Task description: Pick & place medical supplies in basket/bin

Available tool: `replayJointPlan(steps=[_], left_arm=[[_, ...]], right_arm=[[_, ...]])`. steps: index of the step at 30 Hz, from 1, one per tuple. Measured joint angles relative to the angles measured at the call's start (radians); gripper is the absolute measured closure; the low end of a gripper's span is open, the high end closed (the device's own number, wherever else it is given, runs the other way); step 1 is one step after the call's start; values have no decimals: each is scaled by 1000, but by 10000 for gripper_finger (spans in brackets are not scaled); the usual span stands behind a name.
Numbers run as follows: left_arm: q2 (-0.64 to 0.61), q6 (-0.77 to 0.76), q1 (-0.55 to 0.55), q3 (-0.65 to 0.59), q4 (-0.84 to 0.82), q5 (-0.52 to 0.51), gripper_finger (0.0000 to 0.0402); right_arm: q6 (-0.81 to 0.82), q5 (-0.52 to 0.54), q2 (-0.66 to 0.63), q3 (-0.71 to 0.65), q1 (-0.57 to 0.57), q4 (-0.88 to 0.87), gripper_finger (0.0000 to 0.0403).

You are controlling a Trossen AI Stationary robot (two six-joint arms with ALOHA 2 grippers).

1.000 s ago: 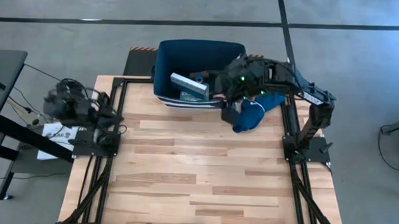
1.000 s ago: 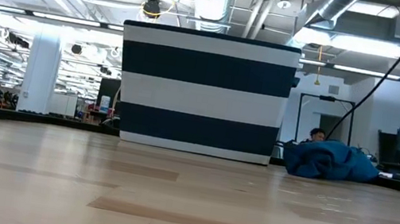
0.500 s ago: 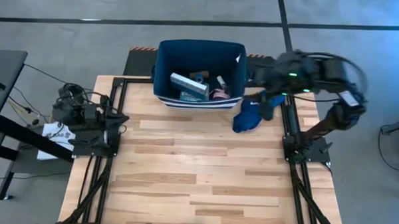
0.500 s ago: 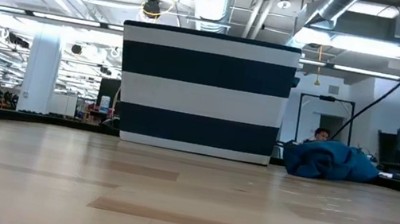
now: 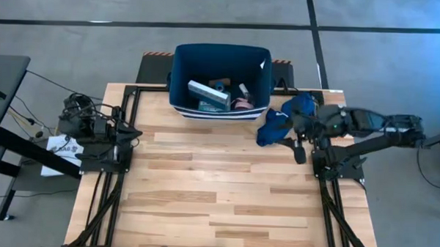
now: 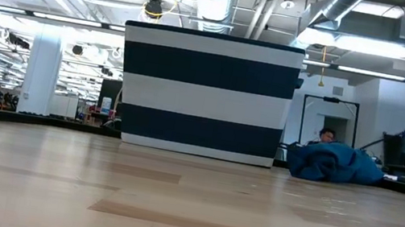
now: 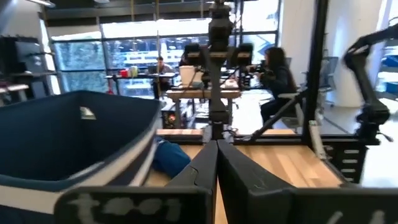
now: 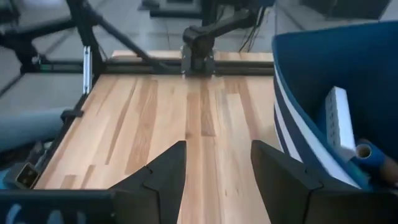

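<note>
The navy basket (image 5: 222, 57) stands at the table's far edge, striped in the low view (image 6: 205, 94). Inside it lie the pale pill organizer (image 5: 208, 92), a pink roll (image 5: 243, 104), a blue piece (image 5: 220, 85) and a tiny bottle (image 5: 245, 90). The organizer (image 8: 339, 121) also shows in the right wrist view. My right gripper (image 5: 298, 144) (image 8: 217, 168) is open, high above the table's right edge beside the blue cloth (image 5: 279, 120), touching nothing. My left gripper (image 5: 134, 133) (image 7: 216, 149) is shut at the table's left edge.
The blue cloth (image 6: 337, 163) lies bunched on the table right of the basket, next to the right arm's base. Dark frame rails run along both table sides. Bare wood spreads from the basket to the near edge. People sit at desks in the room beyond.
My right arm has drawn back from above the basket, swinging toward the table's right edge and down, and now hangs well above the table beside the cloth. The basket, its contents and the cloth have stayed in place.
</note>
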Motion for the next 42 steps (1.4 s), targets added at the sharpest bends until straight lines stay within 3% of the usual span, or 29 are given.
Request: replayJointPlan(steps=[5, 13, 22, 27, 33, 42], left_arm=[[0, -83, 0, -54, 6, 31, 401], [0, -146, 0, -94, 63, 1, 401], [-1, -132, 0, -85, 85, -5, 401], [-1, -163, 0, -85, 31, -5, 401], [-1, -210, 0, -85, 5, -18, 401], [-1, -151, 0, -85, 58, -59, 401]], right_arm=[[46, -1, -192, -281, -6, 235, 227], [24, -26, -376, -580, 8, 511, 230], [56, -26, -430, -895, 1, 896, 228], [66, -26, -430, -1001, 1, 1079, 229], [60, -26, -435, -1022, 1, 1061, 227], [47, -34, -537, -1022, 21, 945, 228]])
